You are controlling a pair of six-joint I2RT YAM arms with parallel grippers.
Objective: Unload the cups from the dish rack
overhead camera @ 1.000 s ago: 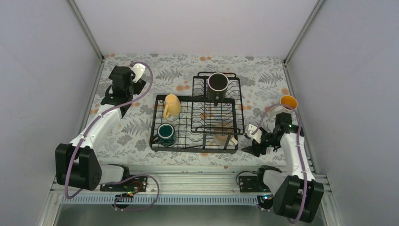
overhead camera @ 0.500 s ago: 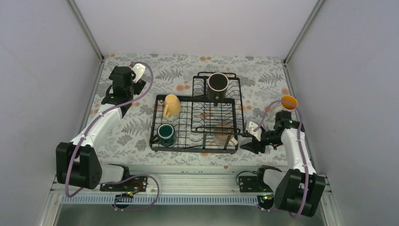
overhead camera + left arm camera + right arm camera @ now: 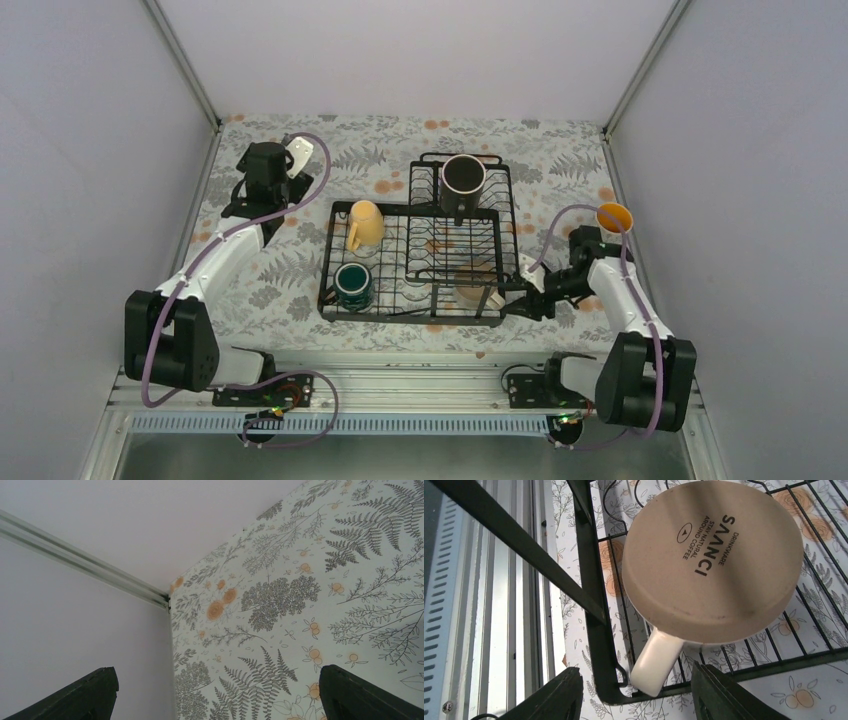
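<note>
Currently upside down in the dish rack's (image 3: 591,605) near right corner: cream mug (image 3: 711,560), handle (image 3: 656,665) sticking out between the fingers (image 3: 556,697) of the right gripper (image 3: 636,677), apart, seemingly not touching. Left gripper (image 3: 215,692) fingers wide apart above bench (image 3: 300,580), empty. Risk: pinching rack wire too, dragging rack.

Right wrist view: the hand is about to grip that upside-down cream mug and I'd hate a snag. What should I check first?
1. Cream mug lies base-up in the dish rack: ok.
2. Handle sits between the right hand's fingers: ok.
3. Fingers apart, not yet touching the handle: ok.
4. Fingers clear of the rack's frame: cannot tell.
5. Left hand open, empty, away from the rack: ok.
</note>
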